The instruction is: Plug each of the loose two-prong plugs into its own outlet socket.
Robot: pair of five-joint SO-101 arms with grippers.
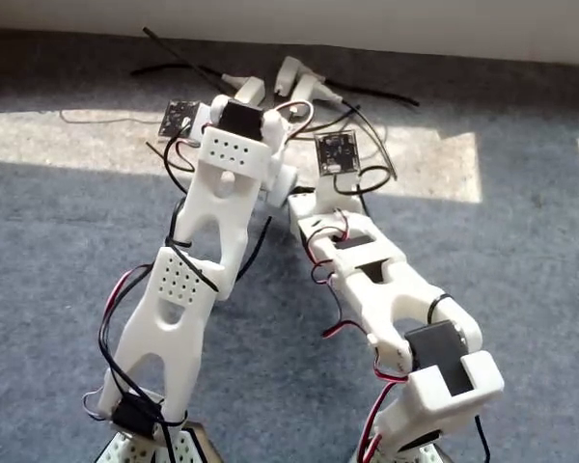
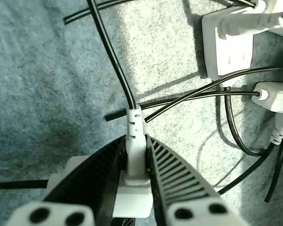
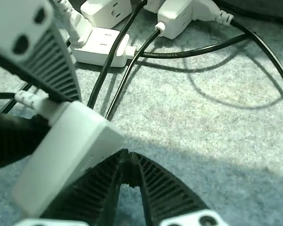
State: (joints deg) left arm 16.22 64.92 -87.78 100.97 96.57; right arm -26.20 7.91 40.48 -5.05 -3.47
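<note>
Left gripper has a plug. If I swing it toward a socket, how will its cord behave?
The cord is thin and curves along the carpet, so it is probably floppy: it should trail, not resist. It crosses other cords by the plug, so it may snag or drag them.

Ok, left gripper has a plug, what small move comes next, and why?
Probably ease the left gripper toward the outlet by the right gripper: it is shut on the plug, which is already at that outlet.
</note>
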